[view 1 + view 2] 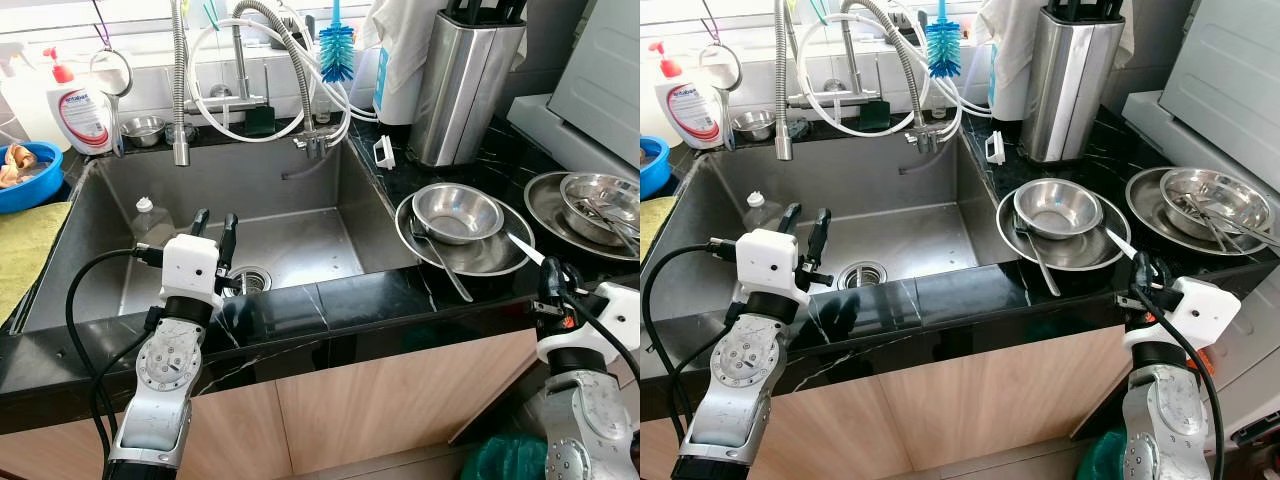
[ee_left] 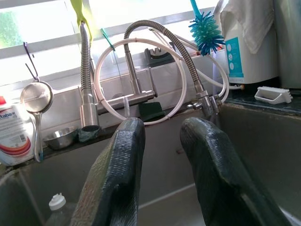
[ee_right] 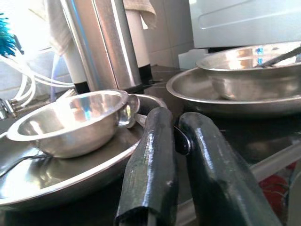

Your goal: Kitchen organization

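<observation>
Bowls and plates: my job is tidying the kitchen, and the steel dishes sit on the black tabletop [image 1: 330, 300], to the right of the sink [image 1: 290, 240].
Blue bowl: far left, I see a blue bowl [image 1: 28, 178] by a yellow cloth [image 1: 25, 250].
Soap bottle: a white soap bottle [image 1: 82, 115] stands behind the sink.
Left hand: my left hand [image 1: 214, 238] hangs over the sink's front edge. Its two fingers [image 2: 117, 179] are spread apart and hold nothing.
Small bottle: a little bottle [image 1: 150, 222] stands inside the sink.
Near dishes: a steel bowl [image 1: 457, 212] sits in a wide steel plate [image 1: 490, 255], with a spoon [image 1: 440, 262] lying across the plate.
Right hand: my right hand [image 1: 553, 276] is low by the tabletop edge, just beside that plate. Its fingers [image 3: 155, 169] are almost pressed together, holding another spoon by its handle.
Far dishes: another bowl with spoons [image 1: 600, 200] sits in a second plate [image 1: 545, 205].
How they feel: I think steel is light, hard and slippery, and won't break.
Where to grab: I would pinch the bowl's thin rim.
</observation>
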### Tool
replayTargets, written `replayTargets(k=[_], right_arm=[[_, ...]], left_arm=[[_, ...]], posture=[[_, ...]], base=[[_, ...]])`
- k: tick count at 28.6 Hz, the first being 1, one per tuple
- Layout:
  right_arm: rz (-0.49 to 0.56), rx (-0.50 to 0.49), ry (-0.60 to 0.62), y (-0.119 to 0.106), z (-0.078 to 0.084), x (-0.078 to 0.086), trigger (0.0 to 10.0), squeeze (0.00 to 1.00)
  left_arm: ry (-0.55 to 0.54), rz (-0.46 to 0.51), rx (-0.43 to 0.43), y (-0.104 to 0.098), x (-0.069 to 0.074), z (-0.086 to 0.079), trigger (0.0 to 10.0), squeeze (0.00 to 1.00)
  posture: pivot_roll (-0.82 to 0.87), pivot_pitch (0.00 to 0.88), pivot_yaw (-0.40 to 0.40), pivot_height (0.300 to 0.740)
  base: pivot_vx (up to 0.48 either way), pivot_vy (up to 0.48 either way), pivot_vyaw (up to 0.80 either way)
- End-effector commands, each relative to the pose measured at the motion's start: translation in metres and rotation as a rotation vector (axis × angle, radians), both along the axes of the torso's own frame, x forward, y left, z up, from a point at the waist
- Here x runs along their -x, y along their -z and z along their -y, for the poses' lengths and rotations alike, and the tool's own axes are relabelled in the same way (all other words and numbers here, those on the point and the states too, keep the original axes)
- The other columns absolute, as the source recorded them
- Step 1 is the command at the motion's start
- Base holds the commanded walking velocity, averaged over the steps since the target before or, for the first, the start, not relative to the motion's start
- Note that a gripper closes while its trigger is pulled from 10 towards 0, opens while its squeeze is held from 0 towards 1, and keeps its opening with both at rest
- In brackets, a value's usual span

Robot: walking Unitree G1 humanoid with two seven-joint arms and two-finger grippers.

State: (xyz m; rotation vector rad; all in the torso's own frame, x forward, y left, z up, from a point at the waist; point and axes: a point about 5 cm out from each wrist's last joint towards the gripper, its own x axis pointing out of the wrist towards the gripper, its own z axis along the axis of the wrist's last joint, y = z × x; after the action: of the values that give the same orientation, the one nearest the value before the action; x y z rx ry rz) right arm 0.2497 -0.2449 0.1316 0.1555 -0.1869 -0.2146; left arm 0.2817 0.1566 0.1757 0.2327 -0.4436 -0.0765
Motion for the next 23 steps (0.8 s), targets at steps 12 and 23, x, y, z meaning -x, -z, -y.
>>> replayTargets(k=[12, 23], right_arm=[[0.041, 0.082, -0.015, -0.011, -0.005, -0.004, 10.0, 0.0], [0.068, 0.142, -0.044, -0.017, -0.015, -0.007, 10.0, 0.0]], left_arm=[[-0.014, 0.009, 0.0, -0.001, 0.001, 0.0, 10.0, 0.0], [-0.021, 0.012, 0.001, -0.002, 0.001, -0.001, 10.0, 0.0]], posture=[[-0.07, 0.0, -0.005, 0.74], [-0.07, 0.0, -0.006, 0.74]], base=[[0.0, 0.0, 0.0], [0.0, 0.0, 0.0]])
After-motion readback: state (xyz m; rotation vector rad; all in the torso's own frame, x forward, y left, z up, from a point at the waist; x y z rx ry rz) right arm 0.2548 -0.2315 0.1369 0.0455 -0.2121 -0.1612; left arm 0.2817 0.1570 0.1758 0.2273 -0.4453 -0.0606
